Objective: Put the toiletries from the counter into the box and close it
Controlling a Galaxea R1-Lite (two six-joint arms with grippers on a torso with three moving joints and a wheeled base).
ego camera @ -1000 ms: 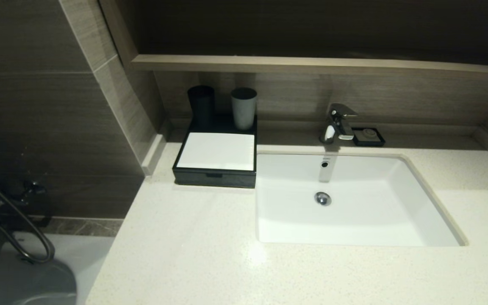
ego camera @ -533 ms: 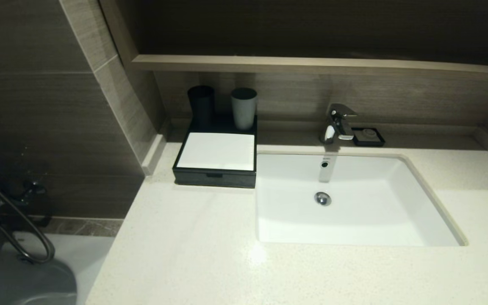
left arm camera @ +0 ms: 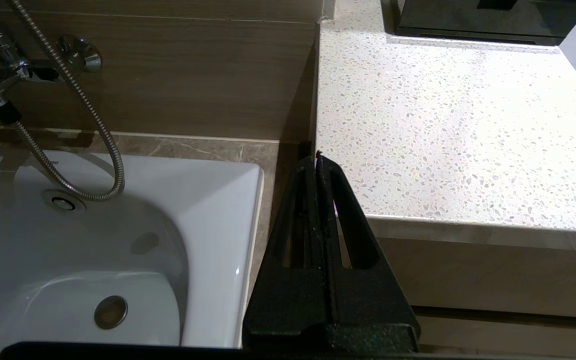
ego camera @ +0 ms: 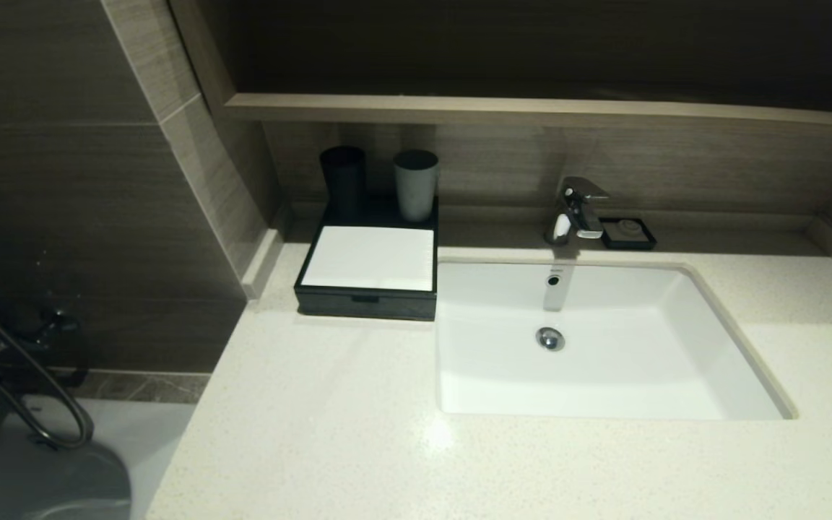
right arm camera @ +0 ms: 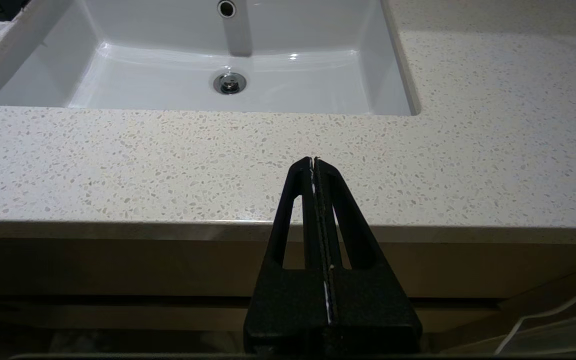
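Note:
The black box (ego camera: 367,276) with its white top panel stands on the speckled counter (ego camera: 329,404), left of the basin, and its drawer front sits flush. Part of the box's front (left arm camera: 488,22) shows in the left wrist view. No toiletries show anywhere; they are out of view. Neither arm shows in the head view. My left gripper (left arm camera: 316,159) is shut with nothing in it, hanging off the counter's left front corner. My right gripper (right arm camera: 313,162) is shut and empty too, in front of the counter's front edge, facing the basin.
A black cup (ego camera: 344,179) and a grey cup (ego camera: 415,182) stand on the box's rear. A white basin (ego camera: 741,347) has a chrome tap (ego camera: 576,209) and a small black soap dish (ego camera: 627,232). A bathtub (left arm camera: 208,210) with shower hose (left arm camera: 83,105) lies left of the counter.

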